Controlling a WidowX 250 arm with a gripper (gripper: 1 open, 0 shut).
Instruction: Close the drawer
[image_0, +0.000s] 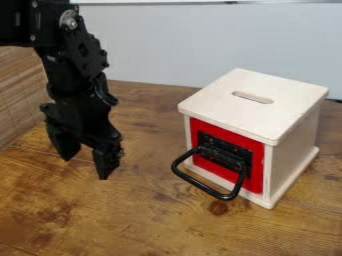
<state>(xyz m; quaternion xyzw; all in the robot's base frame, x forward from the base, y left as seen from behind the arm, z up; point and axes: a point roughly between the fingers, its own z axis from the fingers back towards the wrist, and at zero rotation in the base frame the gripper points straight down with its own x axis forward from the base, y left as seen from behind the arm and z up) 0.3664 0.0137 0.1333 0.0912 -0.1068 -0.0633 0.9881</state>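
Note:
The drawer (227, 149) has a red front with a black panel and a large black loop handle (207, 176) that hangs forward and down onto the table. It sits in a pale wooden cube box (274, 125) at the right; its front looks close to flush with the box. My black gripper (83, 158) hangs to the left of the box, fingers pointing down and spread open, with nothing between them. It is well apart from the handle, about a hand's width to its left.
The box top has a narrow slot (251, 97). A wooden table (120, 220) carries everything. A pale wood panel (16, 90) stands at the far left behind the arm. A white wall runs along the back.

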